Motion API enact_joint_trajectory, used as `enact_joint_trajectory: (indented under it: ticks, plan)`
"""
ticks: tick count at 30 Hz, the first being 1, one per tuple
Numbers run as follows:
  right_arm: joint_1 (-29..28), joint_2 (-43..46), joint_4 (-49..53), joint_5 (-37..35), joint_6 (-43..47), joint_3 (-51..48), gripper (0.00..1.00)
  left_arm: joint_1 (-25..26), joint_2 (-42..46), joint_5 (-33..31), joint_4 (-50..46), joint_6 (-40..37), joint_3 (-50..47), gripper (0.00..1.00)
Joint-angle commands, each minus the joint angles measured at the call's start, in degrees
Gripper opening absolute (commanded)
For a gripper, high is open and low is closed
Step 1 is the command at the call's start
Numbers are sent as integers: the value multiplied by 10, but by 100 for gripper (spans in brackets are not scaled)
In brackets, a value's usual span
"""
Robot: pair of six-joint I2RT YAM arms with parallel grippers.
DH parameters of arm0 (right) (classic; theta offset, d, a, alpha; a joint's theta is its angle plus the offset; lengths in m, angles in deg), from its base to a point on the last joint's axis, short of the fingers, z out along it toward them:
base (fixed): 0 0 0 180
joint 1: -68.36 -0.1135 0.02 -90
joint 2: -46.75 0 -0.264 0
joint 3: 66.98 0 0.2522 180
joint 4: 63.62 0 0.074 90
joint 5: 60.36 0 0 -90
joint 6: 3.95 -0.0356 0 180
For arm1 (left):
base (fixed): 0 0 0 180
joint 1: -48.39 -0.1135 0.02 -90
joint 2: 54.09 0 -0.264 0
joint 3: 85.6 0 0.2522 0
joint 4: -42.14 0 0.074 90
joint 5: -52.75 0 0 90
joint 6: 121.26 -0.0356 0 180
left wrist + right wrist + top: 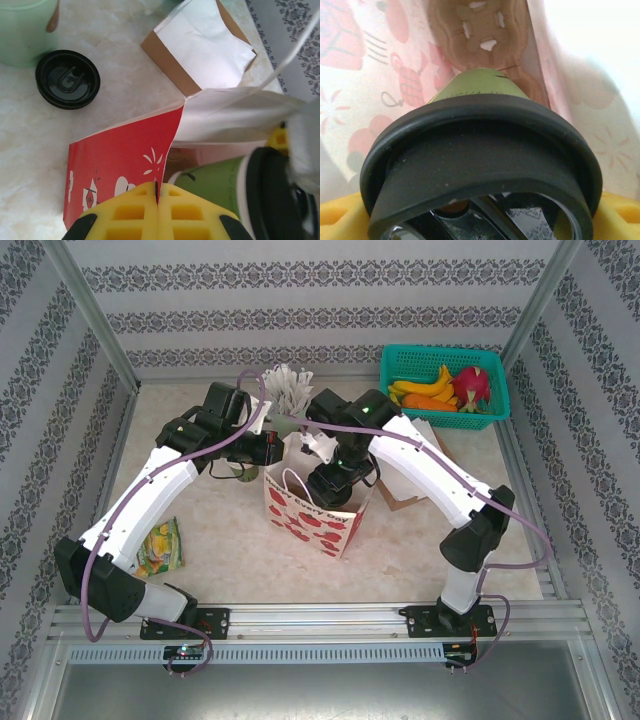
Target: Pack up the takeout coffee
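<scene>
The takeout coffee (475, 86) is a green-banded cup under a black lid (480, 150), and it hangs inside the red-and-white paper bag (310, 518). My right gripper (480, 222) is shut on it, a yellow finger (335, 220) on each side of the lid. Below the cup, a brown cardboard carrier (480, 30) lies on the bag's bottom. My left gripper (158, 200) is shut on the bag's red rim (120, 155), with the cup (220, 185) just to its right. From above, the left gripper (278, 450) and the right gripper (335, 483) meet at the bag's mouth.
A loose black lid (67, 79) lies on the table beside a mint-green cup (22, 30). A brown-and-white paper bag (200, 47) lies to the right of the red bag. A green basket of fruit (400, 365) stands at the back right. A snack packet (160, 545) lies front left.
</scene>
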Motion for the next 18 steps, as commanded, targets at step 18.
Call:
enact_joint_trajectory:
  ticks: [18]
  plan:
    - [-33,-23,15,-43,16,-22,59,-2,-22,57,-40,-46,45,0]
